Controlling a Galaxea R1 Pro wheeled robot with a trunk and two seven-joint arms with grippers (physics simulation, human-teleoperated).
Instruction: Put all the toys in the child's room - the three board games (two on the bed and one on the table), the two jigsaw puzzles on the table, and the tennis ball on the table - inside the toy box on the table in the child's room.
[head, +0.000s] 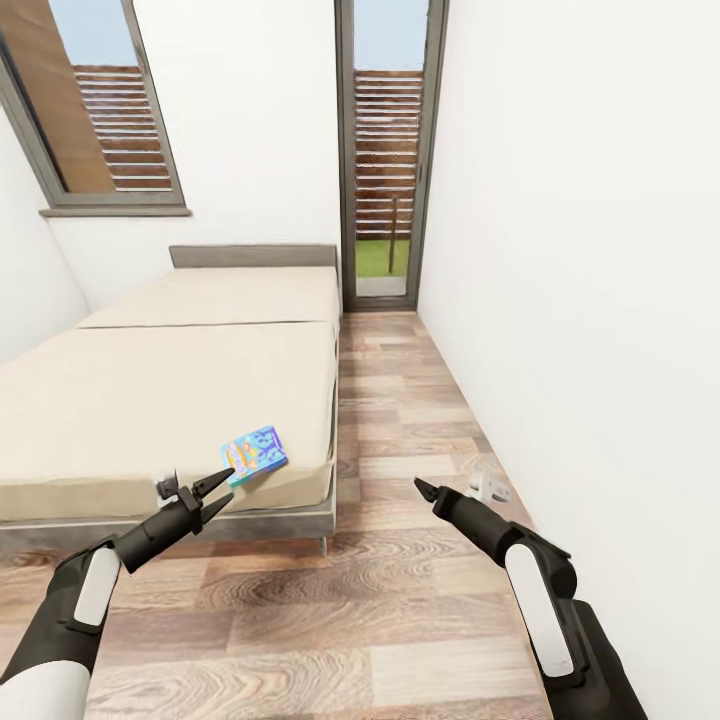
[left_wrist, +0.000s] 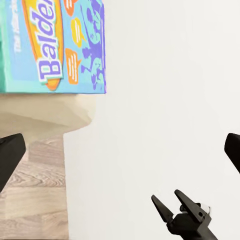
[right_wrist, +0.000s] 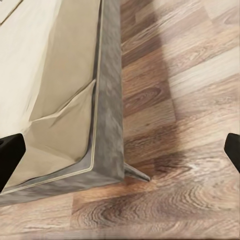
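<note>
Beside the bed (head: 150, 400), left pincer (head: 222, 488) spread wide near blue board game (head: 255, 453); right pincer (head: 425, 489) parted, arm outstretched

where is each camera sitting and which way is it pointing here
Head view: from the robot's head, forward and down over the bed, blue board game and wooden floor; both arms show, left hand and right hand.
Left wrist view: on the left arm, looking past the board game toward the white wall; the right hand shows there.
Right wrist view: on the right arm, down at the bed's corner and floor.
Head and left wrist views share the game.
</note>
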